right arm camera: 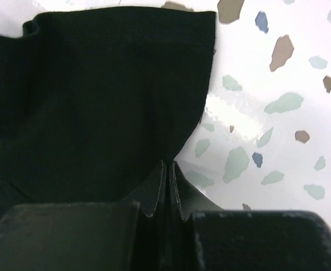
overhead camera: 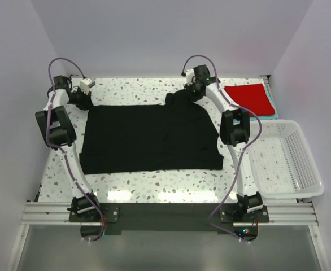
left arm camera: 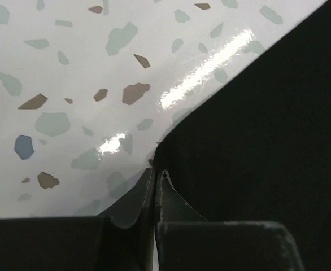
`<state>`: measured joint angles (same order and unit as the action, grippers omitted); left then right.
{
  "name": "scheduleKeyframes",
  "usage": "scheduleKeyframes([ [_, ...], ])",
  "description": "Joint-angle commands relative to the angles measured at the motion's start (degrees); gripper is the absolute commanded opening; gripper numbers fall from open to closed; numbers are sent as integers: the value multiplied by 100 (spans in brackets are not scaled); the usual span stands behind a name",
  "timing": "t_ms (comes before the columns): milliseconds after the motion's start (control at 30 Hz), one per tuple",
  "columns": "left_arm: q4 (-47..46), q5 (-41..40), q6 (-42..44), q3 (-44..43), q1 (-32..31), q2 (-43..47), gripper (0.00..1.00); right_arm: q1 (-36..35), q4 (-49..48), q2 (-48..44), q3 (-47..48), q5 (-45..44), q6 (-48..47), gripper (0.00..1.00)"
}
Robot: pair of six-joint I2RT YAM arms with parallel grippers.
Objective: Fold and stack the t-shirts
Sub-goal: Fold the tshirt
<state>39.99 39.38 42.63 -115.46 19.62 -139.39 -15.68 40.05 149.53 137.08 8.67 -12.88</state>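
Jaws clamp far corners of the black t-shirt, left arm and right arm outstretched.

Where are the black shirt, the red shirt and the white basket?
black t-shirt (overhead camera: 148, 138), top view, middle of its body
red t-shirt (overhead camera: 247, 97), top view, middle of the cloth
white basket (overhead camera: 305, 161), top view, right wall

A white mesh basket sits at the right edge of the speckled table; pale walls stand behind.

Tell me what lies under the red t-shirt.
Under the red t-shirt, a strip of the teal t-shirt shows along its right and near edges. The rest, and anything else beneath, is covered.
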Motion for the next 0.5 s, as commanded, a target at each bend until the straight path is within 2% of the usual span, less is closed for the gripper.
scheduleKeyframes([
  [0,-307,264,43,322,51,658,0,91,284,-653,-277,135,41,0],
  [467,-492,589,342,1192,209,1739,0,276,617,-1409,-533,399,-65,0],
])
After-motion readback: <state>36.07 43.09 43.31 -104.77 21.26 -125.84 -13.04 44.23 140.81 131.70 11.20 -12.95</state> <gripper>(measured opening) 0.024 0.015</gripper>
